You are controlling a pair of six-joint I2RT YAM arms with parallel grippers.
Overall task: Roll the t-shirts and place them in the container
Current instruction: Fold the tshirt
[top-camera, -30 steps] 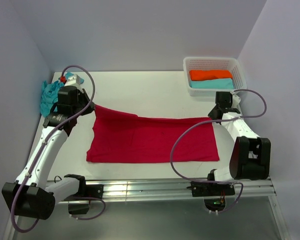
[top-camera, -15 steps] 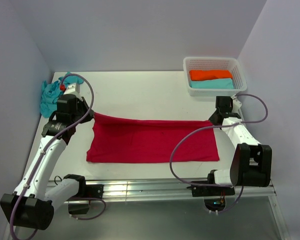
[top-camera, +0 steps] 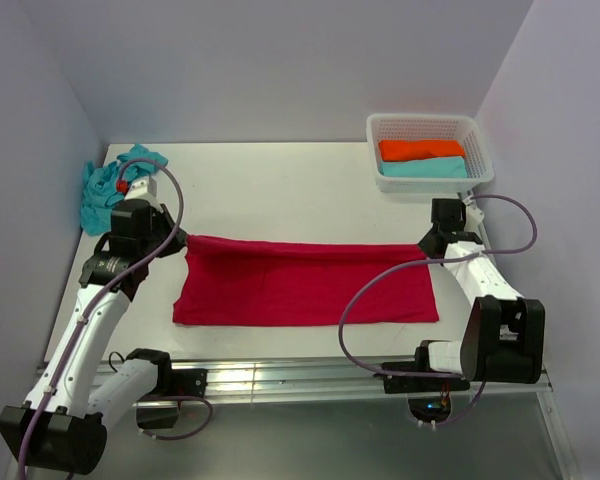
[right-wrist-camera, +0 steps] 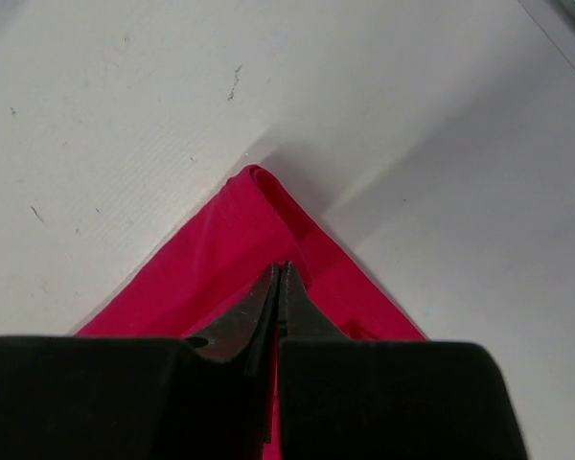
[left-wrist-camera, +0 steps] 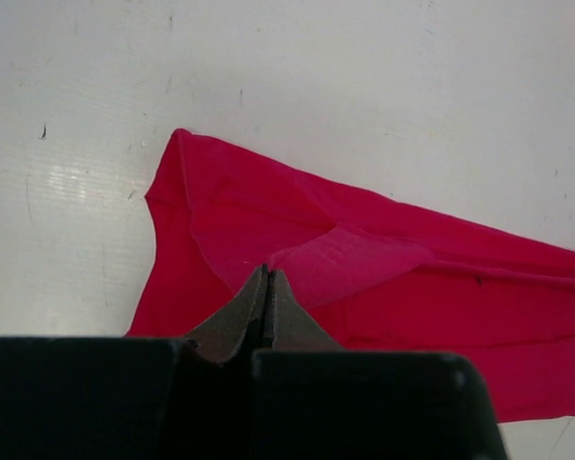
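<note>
The left claw (left-wrist-camera: 265, 287) and right claw (right-wrist-camera: 280, 283) each pinch a far corner of the red t-shirt (top-camera: 305, 280). It is partly folded, not rolled yet.

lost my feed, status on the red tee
Left gripper, right gripper both shut on red tee far corners. Tee not rolled yet. Basket well clear.
</note>
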